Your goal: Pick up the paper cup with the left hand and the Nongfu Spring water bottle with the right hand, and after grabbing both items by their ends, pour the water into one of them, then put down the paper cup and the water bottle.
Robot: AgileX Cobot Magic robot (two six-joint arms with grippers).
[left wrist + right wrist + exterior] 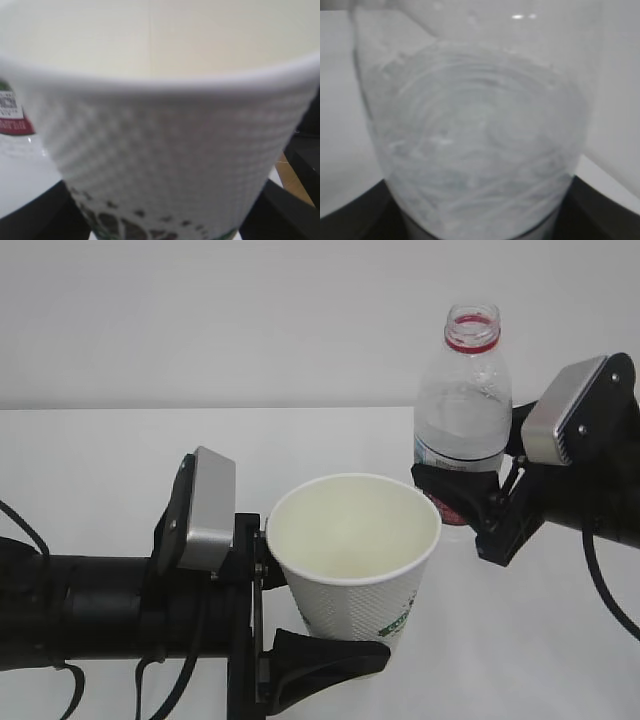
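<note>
Cup [352,552] nearest you, gripped low by left hand [300,635], held over the table's front edge, looks empty | bottle [462,410] upright, right hand [478,495] clamped round its lower body, further back | tip the neck slowly toward the rim; keep cup level, mouth close above it.

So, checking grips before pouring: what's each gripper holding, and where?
Left gripper: paper cup, lower body. Right gripper: water bottle, around its label.
</note>
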